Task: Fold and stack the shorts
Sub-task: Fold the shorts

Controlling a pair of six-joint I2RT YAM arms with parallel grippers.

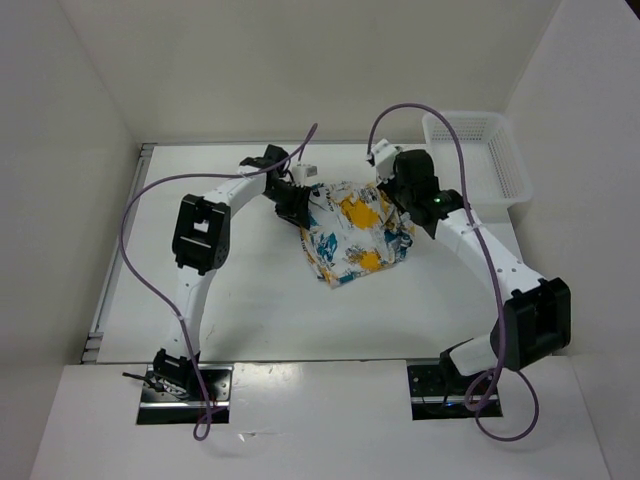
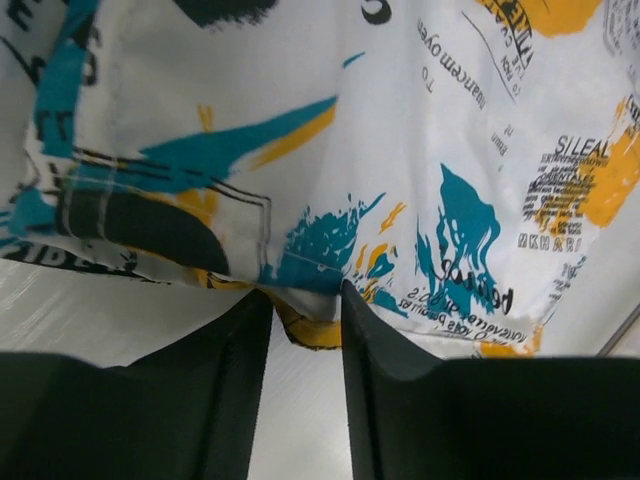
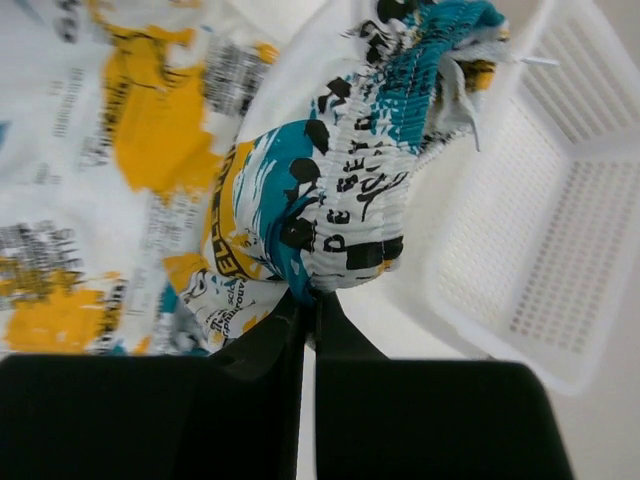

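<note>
The shorts (image 1: 355, 235), white with yellow and teal patches and dark lettering, lie bunched in the middle of the table between both arms. My left gripper (image 1: 300, 210) is at their left edge. In the left wrist view its jaws (image 2: 305, 295) stand apart, and a yellow hem of the shorts (image 2: 320, 200) hangs just between the tips without being pinched. My right gripper (image 1: 395, 195) is at the shorts' upper right corner. Close up, it (image 3: 310, 298) is shut on the gathered waistband (image 3: 370, 190), which rises bunched above the fingers.
A white plastic mesh basket (image 1: 480, 150) stands at the back right corner, close beside the right gripper and filling the right of that wrist view as basket wall (image 3: 560, 200). White walls enclose the table on three sides.
</note>
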